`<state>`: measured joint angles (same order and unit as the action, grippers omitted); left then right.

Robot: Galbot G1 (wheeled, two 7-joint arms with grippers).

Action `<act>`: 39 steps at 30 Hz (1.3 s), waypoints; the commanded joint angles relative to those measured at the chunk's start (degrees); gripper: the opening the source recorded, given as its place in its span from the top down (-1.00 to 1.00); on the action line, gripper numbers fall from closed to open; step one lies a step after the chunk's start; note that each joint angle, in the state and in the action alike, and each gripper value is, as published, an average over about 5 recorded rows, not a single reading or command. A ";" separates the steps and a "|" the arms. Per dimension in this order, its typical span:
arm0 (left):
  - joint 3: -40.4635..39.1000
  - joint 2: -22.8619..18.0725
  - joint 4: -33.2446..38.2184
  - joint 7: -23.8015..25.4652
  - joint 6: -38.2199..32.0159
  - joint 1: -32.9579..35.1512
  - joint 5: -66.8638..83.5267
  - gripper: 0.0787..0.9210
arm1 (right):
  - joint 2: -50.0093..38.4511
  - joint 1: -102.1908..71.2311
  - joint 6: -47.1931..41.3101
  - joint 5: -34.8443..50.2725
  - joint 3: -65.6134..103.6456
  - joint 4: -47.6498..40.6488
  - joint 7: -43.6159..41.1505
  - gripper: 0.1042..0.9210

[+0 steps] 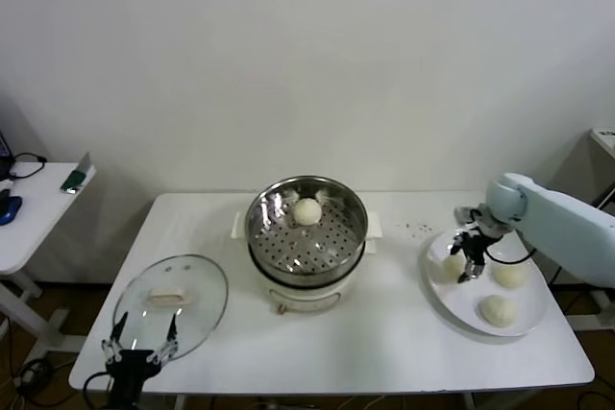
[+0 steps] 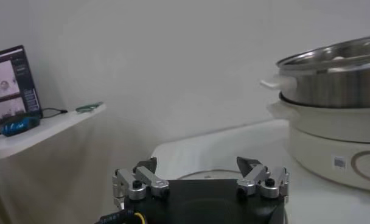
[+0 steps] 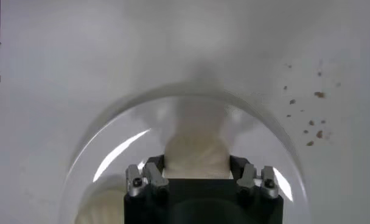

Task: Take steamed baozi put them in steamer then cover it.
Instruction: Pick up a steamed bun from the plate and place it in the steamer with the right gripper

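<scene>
While one baozi (image 1: 307,210) sits in the steamer (image 1: 307,237), the right hand (image 1: 468,263) grips a bun (image 3: 197,152) on the white plate (image 1: 452,300); the left hand (image 1: 142,348) hangs open beside the glass cover (image 1: 173,304) on the worktop (image 1: 384,333).

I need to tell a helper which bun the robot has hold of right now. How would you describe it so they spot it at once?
Start at the white plate at the right end of the table, beside the steamer. Three buns sit on it; the one meant is at the plate's left edge, nearest the steamer. Unlike the two free buns, it is pinched by the right gripper.
</scene>
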<state>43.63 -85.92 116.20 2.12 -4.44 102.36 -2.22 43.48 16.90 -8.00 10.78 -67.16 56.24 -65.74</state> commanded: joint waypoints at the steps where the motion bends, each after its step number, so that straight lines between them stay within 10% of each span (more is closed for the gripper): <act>1: -1.07 -0.16 0.66 0.09 -0.01 -0.01 -0.77 -0.77 | 3.32 24.44 0.23 14.28 -16.85 1.27 -0.51 -0.45; 19: -3.02 1.30 1.70 -0.63 -0.57 1.82 -2.75 -0.77 | 29.94 31.62 -5.82 34.15 -21.88 -0.33 3.14 -0.46; 39: -3.49 0.96 1.49 -0.53 -0.21 -0.20 -3.35 -0.77 | 42.56 19.53 -8.45 35.81 -21.68 -2.26 7.71 -0.47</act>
<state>40.47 -84.63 117.78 1.56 -4.76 102.49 -4.94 80.08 39.91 -15.64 44.63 -88.29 54.51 -59.26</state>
